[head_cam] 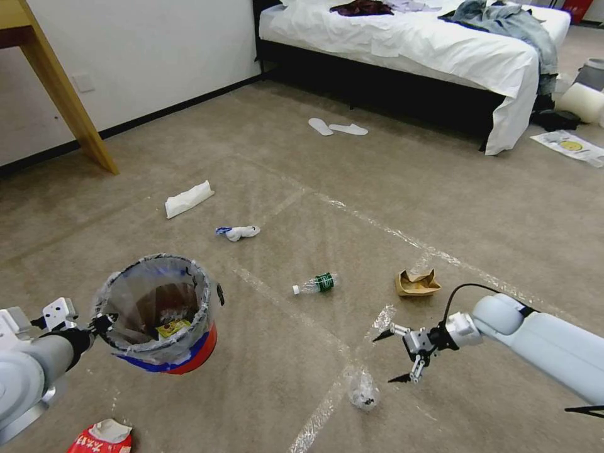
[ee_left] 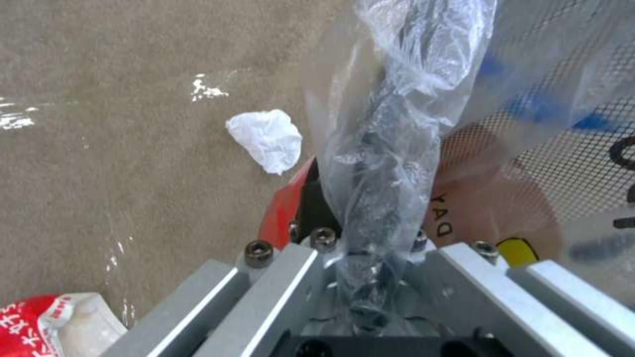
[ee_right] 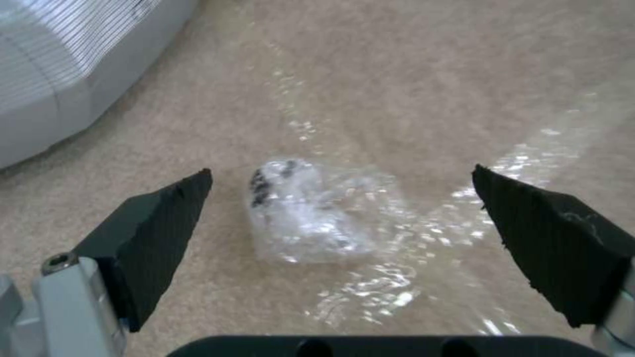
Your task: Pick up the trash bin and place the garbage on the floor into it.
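The left claw (head_cam: 100,324) pinches the trash bin's (head_cam: 165,314) rim at lower left, some wrappers inside; the right claw (head_cam: 393,357), spread, hovers above a clear plastic wad (head_cam: 363,390); bottle (head_cam: 316,284) and tissues remain.

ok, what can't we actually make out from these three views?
- Left gripper: left wrist view, the trash bin liner covers the fingers at the rim.
- Red wrapper: head view, cut off by the bottom edge.
- Clear crumpled plastic between the open right gripper fingers: right wrist view, contents too blurred to identify.
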`<state>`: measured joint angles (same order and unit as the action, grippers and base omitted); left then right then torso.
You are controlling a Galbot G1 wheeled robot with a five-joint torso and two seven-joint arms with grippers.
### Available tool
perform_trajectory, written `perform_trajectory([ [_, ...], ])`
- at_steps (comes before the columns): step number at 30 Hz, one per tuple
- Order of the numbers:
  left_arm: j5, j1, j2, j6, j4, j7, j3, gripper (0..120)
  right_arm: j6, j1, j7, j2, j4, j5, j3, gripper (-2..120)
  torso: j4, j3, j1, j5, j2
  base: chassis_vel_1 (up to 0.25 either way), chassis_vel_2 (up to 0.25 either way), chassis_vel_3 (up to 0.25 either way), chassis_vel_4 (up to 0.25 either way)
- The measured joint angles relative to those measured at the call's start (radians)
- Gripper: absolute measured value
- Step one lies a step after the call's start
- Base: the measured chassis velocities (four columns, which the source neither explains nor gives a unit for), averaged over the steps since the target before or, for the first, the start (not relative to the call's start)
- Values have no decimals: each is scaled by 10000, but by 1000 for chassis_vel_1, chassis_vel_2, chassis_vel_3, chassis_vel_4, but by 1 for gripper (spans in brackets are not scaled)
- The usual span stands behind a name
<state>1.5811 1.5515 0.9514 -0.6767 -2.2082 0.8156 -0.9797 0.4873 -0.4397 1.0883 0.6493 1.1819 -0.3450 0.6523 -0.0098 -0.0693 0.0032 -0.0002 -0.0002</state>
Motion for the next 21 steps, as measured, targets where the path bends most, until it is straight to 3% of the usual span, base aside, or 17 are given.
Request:
perform_trajectory([
  [12,-296,144,244,15,0,-33,85,0,284,205,58,1067,-1126,837,719,100,2,0,0,2,1,0,0,0,0],
  [21,-281,100,194,25,19,-39,88,0,342,44,-13,1148,-1278,1109,786,100,1,1,0,1,2,0,0,0,0],
])
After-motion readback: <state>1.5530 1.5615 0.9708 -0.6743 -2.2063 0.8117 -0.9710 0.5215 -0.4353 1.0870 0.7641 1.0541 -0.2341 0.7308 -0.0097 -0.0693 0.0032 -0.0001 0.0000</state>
